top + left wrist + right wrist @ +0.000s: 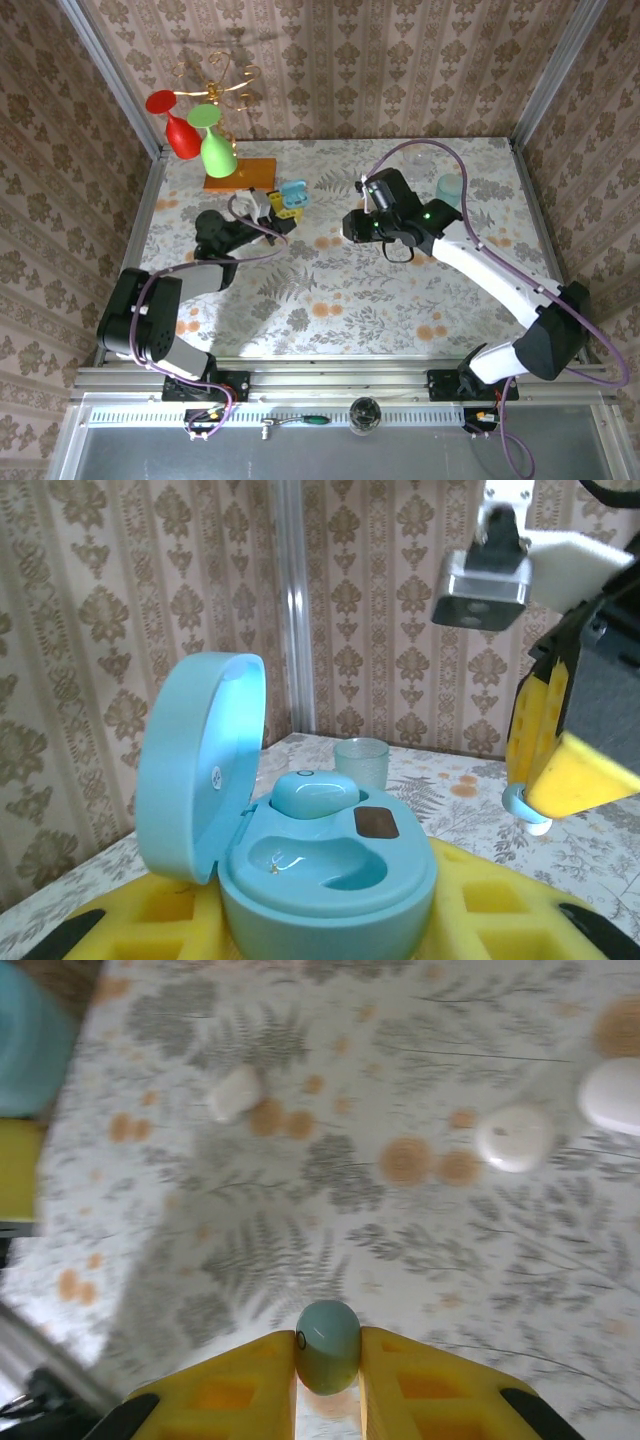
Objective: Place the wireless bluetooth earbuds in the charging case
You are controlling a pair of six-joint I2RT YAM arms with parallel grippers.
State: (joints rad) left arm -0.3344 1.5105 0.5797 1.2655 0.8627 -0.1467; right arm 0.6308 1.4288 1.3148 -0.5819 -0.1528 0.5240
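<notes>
Top view: the left gripper (283, 207) sits left of frame centre, its yellow fingers closed around the charging case (294, 192). The right gripper (352, 226) is just right of centre and points at the case across a strip of bare bench (330, 300). The case lies to its left, near but apart. The right arm is the one that must close this gap, while the left only steadies the case.

Left wrist view: the case stands open between yellow fingers (150, 920), with the lid upright on the left. What looks like a seated earbud (313, 792) fills the far pocket, and the near pocket is empty. At the right edge the right gripper's finger carries the held earbud (525, 808), which is higher than the case rim and off to its right.

Right wrist view: the right gripper (327, 1360) is nearly closed, pinching the held earbud (327, 1345) with its long axis roughly along the fingers. The case (30, 1050) is a blur at the upper left corner. I judge the empty pocket lies ahead and well left of the held earbud. Three white pebbles (514, 1137) lie on the bench.
</notes>
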